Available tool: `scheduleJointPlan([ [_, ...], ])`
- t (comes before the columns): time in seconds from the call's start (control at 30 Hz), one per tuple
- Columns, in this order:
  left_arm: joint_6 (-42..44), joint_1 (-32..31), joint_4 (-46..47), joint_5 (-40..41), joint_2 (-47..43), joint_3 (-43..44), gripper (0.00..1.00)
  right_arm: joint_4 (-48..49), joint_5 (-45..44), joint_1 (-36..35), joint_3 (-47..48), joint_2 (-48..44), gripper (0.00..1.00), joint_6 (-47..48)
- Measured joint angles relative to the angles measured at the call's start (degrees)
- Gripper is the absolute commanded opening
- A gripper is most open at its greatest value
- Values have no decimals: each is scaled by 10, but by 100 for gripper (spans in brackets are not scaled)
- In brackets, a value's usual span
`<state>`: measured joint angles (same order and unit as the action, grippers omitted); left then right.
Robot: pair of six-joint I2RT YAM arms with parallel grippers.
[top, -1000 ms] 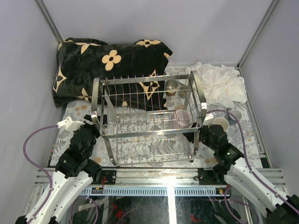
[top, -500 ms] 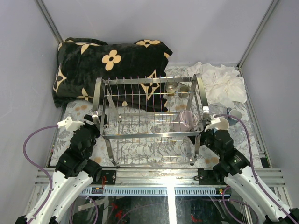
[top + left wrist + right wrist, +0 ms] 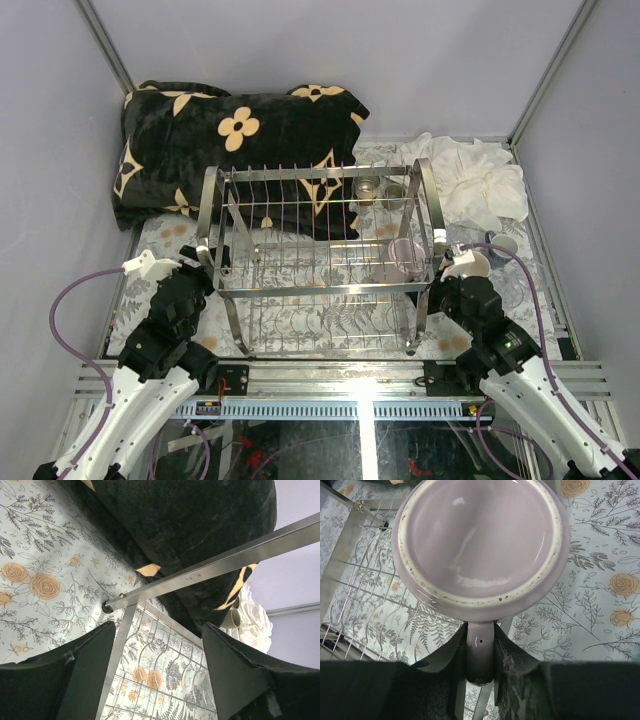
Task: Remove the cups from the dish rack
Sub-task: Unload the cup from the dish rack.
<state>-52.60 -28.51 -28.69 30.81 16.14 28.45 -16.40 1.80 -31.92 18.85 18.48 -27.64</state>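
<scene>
The chrome wire dish rack [image 3: 300, 290] stands mid-table. My right gripper [image 3: 430, 277] is shut on the handle of a pink-mauve mug [image 3: 405, 254], holding it on its side at the rack's right end. In the right wrist view the mug's underside [image 3: 480, 545] fills the frame, its handle pinched between my fingers [image 3: 520, 665]. Two clear glasses [image 3: 369, 187] stand at the rack's far right. A cream cup [image 3: 471, 263] and another cup [image 3: 503, 243] sit on the table to the right. My left gripper [image 3: 207, 265] is open at the rack's left end, astride a rack leg [image 3: 117, 650].
A black blanket with cream flowers [image 3: 230, 135] lies behind the rack, against its back. A crumpled white cloth [image 3: 480, 180] lies at the back right. A floral mat [image 3: 160, 235] covers the table. Enclosure walls stand close on both sides.
My right gripper has moved right and slightly nearer with the pink-mauve mug, drawing it toward the rack's right end. The rack shifted a little. The left arm has not moved.
</scene>
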Motion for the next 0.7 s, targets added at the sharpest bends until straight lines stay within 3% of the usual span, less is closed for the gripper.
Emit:
scheduleJointPlan([
  [0.7, 3, 0, 8, -2, 0, 0, 70, -96, -30, 0, 66, -54, 0, -1],
])
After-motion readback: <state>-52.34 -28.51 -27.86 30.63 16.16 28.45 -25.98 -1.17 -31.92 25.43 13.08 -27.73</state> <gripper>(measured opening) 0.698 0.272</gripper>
